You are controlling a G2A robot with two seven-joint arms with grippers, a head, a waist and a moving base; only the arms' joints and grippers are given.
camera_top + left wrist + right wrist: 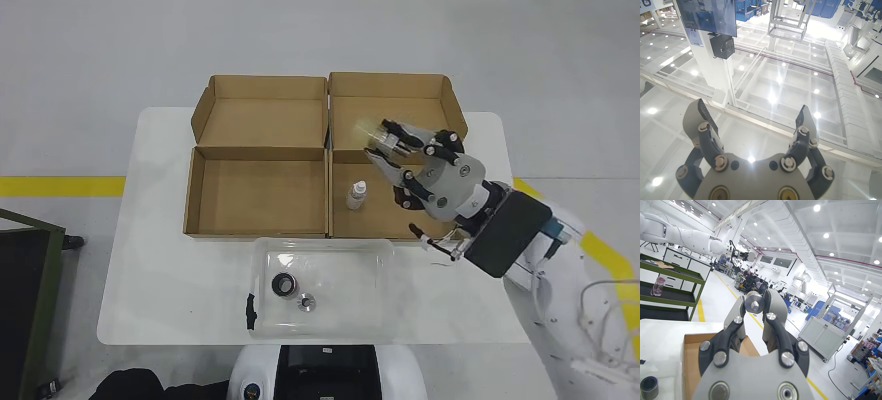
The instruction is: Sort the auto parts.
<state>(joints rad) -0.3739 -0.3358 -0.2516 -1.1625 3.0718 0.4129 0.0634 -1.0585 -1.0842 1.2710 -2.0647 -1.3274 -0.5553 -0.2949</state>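
Observation:
My right gripper [379, 141] hangs above the right cardboard box [440, 110], shut on a round silver metal part [753, 305] with a small hub at its centre. In the top view that part [367, 130] is a pale blur at the fingertips. A small white bottle-shaped part [356, 194] stands inside the right box by its left wall. The clear plastic tray [350, 262] at the table's front holds a dark ring [285, 285] and a small silver part [307, 304]. My left gripper [751, 110] points up at the ceiling, open and holding nothing.
The left cardboard box [258, 196] stands beside the right one with nothing in it; both have their lids folded back. The white table [160, 250] is bare on its left side. A green shelf cart [674, 279] stands off the table.

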